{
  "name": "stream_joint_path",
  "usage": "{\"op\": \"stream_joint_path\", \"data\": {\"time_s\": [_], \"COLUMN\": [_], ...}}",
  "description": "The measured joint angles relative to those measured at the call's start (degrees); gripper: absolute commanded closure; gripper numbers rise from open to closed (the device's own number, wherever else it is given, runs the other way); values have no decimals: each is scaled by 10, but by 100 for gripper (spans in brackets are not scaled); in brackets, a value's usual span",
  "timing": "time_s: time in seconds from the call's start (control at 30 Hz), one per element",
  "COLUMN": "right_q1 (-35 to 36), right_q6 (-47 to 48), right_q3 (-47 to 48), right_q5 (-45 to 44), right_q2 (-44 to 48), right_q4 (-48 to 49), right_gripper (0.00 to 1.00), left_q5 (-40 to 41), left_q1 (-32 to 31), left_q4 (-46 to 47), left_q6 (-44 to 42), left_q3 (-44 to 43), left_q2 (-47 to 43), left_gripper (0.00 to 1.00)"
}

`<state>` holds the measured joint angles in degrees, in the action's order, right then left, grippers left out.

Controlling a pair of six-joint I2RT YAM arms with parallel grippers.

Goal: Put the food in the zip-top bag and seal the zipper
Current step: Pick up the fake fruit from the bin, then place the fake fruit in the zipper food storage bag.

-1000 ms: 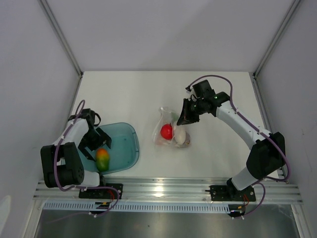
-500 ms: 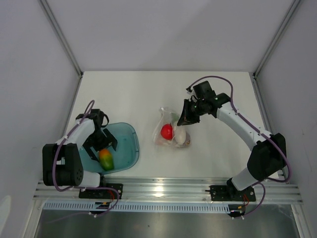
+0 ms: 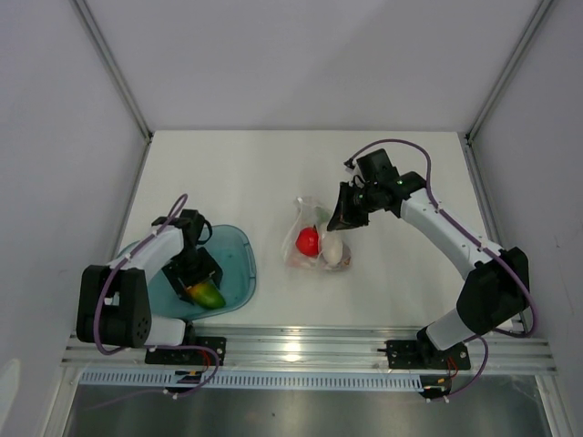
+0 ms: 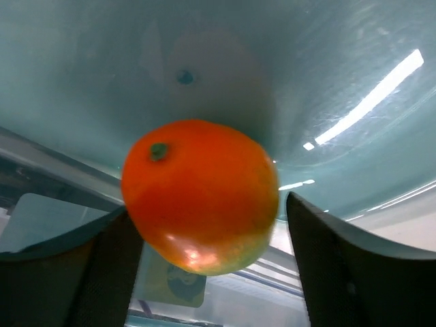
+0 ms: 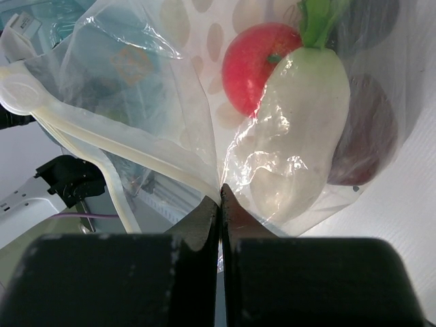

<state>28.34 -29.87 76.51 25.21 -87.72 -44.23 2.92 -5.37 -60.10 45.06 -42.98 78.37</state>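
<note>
Left of the bag (image 3: 314,238), the left gripper (image 3: 197,276) sits in a teal tray (image 3: 239,250), its fingers spread either side of an orange-green fruit (image 4: 201,194). One finger stands clear of it; the other may be touching. At the rim of the bag's open mouth, the right gripper (image 5: 219,204) pinches the plastic. Inside the bag, on the tabletop (image 3: 273,173), lie a red fruit (image 5: 259,65), a white piece (image 5: 300,129) and a maroon piece (image 5: 371,136).

No lettering, number or brand can be read anywhere. A pale yellow sticker (image 4: 170,286) beyond the teal translucent tray (image 4: 272,68) carries a dark mark (too blurred to read). The orange print (image 5: 129,61) on the clear crinkly plastic pouch (image 5: 136,109) is equally illegible.
</note>
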Motion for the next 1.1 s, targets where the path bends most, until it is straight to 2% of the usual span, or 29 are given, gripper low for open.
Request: {"op": "stream_joint_path", "data": {"time_s": [0.03,0.07,0.13,0.17,0.37,0.53,0.8,0.93,1.1], "right_q1": [0,0,0,0,0,0,0,0,0], "right_q6": [0,0,0,0,0,0,2,6,12], "right_q3": [0,0,0,0,0,0,0,1,10], "right_q5": [-1,-2,-4,-4,-7,-8,-8,-8,-8], "right_q2": [1,2,4,5,17,20,20,20,20], "right_q4": [0,0,0,0,-2,-5,-9,-14,-19], "right_gripper": [100,100,100,100,100,100,100,100,100], "left_q5": [-1,-2,-2,-3,-6,-24,-101,-159,-233], "left_q1": [0,0,0,0,0,0,-12,-39,-114], "left_q4": [0,1,7,7,15,3,21,59,122], "left_q6": [2,5,9,11,12,8,-11,-14,-11], "left_q3": [3,7,10,10,10,-21,-141,-176,-202], "left_q2": [-1,-2,-4,-5,-33,-85,-170,-175,-168], "left_gripper": [27,39,55,68,99,99,99,99,99]}}
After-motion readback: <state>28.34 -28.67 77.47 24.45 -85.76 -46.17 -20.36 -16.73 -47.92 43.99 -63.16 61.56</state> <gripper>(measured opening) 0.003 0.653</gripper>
